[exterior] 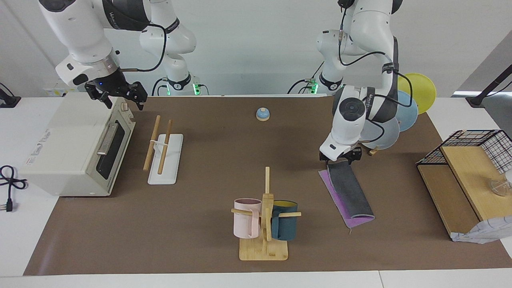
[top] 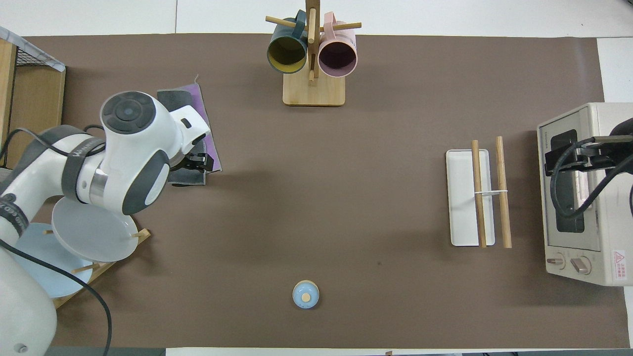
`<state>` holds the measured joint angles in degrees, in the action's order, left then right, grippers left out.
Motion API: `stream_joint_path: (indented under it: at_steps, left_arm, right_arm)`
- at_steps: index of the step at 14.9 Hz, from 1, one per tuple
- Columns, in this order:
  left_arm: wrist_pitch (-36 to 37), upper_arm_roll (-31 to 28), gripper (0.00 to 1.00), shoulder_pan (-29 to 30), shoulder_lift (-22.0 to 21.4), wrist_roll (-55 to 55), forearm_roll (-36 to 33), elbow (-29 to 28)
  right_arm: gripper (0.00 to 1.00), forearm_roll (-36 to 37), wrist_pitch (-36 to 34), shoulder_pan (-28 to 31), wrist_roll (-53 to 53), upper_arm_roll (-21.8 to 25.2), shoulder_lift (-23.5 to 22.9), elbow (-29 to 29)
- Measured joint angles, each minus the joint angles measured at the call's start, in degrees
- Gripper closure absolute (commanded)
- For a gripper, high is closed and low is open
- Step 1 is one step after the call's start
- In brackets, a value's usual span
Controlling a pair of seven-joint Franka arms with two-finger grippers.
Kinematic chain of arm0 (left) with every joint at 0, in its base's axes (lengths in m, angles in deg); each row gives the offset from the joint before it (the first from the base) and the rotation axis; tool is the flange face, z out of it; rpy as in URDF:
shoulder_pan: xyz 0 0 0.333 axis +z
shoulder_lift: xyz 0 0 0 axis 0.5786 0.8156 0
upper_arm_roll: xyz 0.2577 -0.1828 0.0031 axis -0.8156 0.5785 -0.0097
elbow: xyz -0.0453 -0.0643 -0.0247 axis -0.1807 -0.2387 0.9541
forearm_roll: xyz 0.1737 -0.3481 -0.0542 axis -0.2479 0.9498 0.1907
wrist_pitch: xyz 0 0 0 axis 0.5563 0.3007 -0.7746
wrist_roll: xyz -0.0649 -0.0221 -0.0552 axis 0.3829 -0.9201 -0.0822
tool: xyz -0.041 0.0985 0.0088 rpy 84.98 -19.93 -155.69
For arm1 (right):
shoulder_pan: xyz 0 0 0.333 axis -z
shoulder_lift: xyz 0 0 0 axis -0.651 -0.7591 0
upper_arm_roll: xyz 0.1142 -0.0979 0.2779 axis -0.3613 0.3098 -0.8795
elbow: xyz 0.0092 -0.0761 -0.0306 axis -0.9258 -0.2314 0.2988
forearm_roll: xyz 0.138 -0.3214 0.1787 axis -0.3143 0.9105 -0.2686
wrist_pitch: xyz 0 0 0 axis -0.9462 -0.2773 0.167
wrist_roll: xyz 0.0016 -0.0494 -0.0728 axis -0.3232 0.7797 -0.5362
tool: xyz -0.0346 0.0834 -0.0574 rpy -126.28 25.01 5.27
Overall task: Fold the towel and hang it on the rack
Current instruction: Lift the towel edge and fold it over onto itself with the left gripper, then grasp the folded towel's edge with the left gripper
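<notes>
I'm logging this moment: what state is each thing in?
towel: folded over on the table, grey face up, purple edge showing
left gripper: down at the towel's end
right gripper: waiting over the toaster oven
rack: bare
toaster oven: door closed
mugs: hanging on their stand

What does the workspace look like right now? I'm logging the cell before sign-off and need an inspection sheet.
Surface: brown mat on a white table.
Job's things: towel folded, grey over purple, flat at the left arm's end; rack bare, beside the oven.
Clutter: mug tree, bell, plate stand, wire basket.
Grippers: left gripper down at the towel's nearer edge; right gripper waits over the oven.
Cables: black lead beside the oven.
Surroundings: white wall.
</notes>
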<state>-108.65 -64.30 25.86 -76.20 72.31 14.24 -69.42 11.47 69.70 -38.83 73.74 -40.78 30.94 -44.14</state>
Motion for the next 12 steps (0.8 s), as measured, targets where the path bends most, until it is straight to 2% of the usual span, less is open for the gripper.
stream_joint_path:
  at_steps: [2, 6, 10, 12]
  left_arm:
    - [-0.13, -0.07, 0.00, 3.19, -0.45, -2.96, 4.04, 0.96]
    - [-7.36, -0.16, 0.01, 9.77, 0.10, -9.37, 13.97, -1.17]
    - [-10.24, -0.17, 0.08, 12.30, 1.86, -14.66, 21.13, -2.53]
    - [-11.29, -0.15, 0.09, 12.84, 2.97, -16.04, 24.27, -2.68]
  right_arm:
    - [0.00, 0.00, 0.00, 0.00, 0.00, 0.00, 0.00, 0.00]
    - [0.00, 0.00, 0.00, 0.00, 0.00, 0.00, 0.00, 0.00]
    - [0.00, 0.00, 0.00, 0.00, 0.00, 0.00, 0.00, 0.00]
    - [0.00, 0.00, 0.00, 0.00, 0.00, 0.00, 0.00, 0.00]
